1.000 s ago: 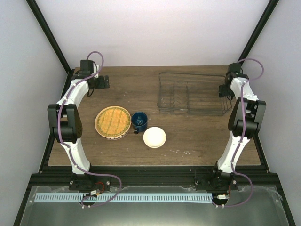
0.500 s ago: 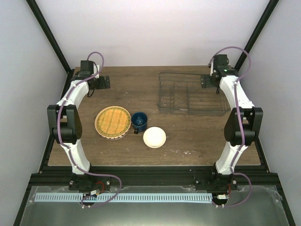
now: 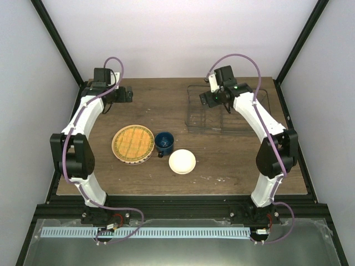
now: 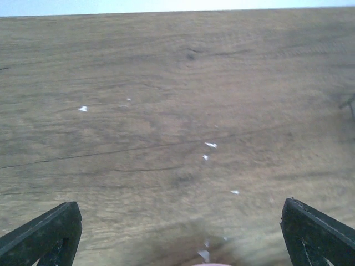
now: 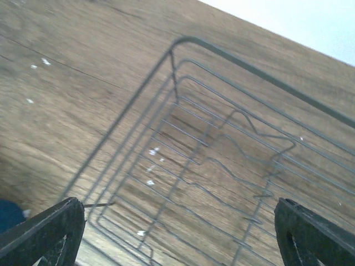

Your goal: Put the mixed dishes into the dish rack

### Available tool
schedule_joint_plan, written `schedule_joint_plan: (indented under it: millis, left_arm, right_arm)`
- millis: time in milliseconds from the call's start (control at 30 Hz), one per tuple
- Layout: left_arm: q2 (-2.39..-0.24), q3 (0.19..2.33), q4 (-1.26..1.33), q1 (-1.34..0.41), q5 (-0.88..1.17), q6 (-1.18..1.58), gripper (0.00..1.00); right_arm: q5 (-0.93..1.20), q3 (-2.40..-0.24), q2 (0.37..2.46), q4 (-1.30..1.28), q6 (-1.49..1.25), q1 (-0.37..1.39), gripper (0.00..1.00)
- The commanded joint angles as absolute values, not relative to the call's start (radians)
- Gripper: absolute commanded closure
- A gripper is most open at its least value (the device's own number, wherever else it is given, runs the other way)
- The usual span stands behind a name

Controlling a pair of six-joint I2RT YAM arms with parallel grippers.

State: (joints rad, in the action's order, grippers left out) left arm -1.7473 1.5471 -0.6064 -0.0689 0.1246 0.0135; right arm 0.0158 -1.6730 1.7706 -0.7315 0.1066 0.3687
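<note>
The right pincer (image 3: 212,98) — spread wide, empty, like the left pincer (image 3: 125,95) — hangs over the dish rack (image 3: 222,132) at upper centre; descending, it could snag wire.

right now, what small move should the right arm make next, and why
Probably swing the right gripper toward the dark blue mug: that gripper hangs open and empty over the thin dark wire dish rack, and the mug sits outside it.
</note>
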Motion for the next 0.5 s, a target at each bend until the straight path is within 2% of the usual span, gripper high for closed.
schedule_joint_plan:
  millis: [0,233,467]
  left_arm:
    - [-1.705,1.526,-0.703,-0.144,0.160,-0.054,0.00]
    - [-1.716,1.526,-0.856,-0.260,0.238,-0.103,0.00]
    - [-1.733,1.520,-0.987,-0.384,0.183,-0.109,0.00]
  right_arm:
    - [0.022,-1.688,1.702,-0.768,0.077,0.426,0.05]
    - [-0.116,-1.669,1.646,-0.803,-0.022,0.428,0.04]
    - [-0.195,-1.760,1.638,-0.893,-0.211,0.418,0.03]
